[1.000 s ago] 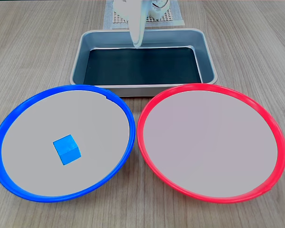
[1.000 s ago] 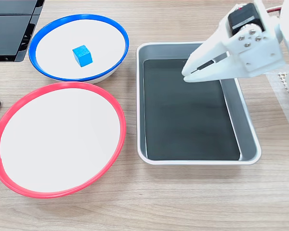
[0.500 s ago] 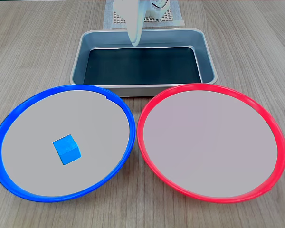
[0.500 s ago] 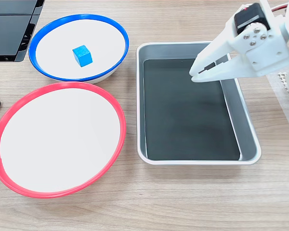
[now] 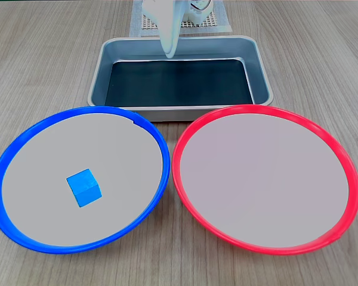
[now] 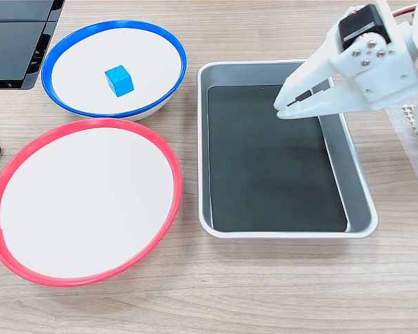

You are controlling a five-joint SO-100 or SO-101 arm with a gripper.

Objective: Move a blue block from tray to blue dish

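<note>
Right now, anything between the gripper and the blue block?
In a fixed view, from the gripper to the blue block: the tray's dark bottom and rim, a strip of bare wood, then the blue dish's rim. No loose objects.

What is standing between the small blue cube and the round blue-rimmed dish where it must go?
Nothing: the small bright blue cube already lies inside the round blue-rimmed dish. The white gripper hangs above the grey metal tray, holding nothing.
</note>
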